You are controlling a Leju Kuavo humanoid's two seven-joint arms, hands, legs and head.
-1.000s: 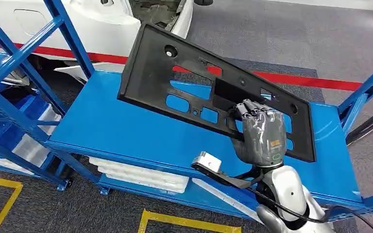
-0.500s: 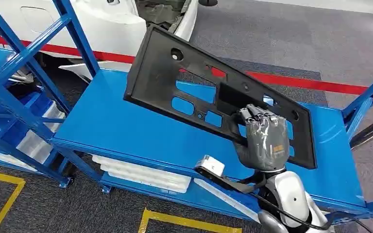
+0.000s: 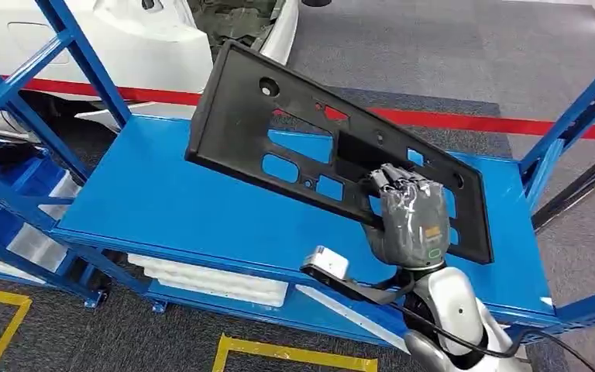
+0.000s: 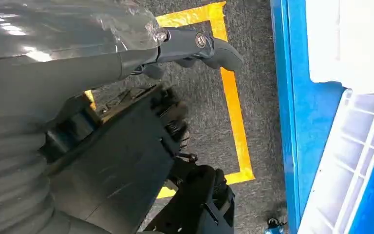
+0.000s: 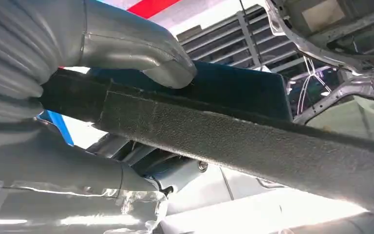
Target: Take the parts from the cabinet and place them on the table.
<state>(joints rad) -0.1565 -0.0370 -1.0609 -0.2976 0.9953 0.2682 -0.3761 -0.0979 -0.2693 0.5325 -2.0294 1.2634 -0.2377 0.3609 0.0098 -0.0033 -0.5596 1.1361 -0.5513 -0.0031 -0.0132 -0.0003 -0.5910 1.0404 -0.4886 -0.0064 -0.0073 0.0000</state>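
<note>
The right hand point(image 3: 413, 221) grips the black panel point(image 3: 294, 132) at its near right end, fingers curled over the edge through a cutout; in the right wrist view the thumb point(image 5: 141, 56) presses on one face of the panel's edge point(image 5: 253, 146). The left hand point(image 4: 53, 73) hangs over grey floor and yellow tape point(image 4: 233, 107); its grey fingers show at the top of the left wrist view. The panel is tilted, held above the blue table point(image 3: 163, 209), stretching from the hand toward 11 o'clock. White trays point(image 3: 209, 280) lie on the shelf beneath. Blue uprights point(image 3: 77, 58) stand at 10 o'clock and a white car body point(image 3: 116, 31) at 11. The panel is long, matte, pierced with holes.
</note>
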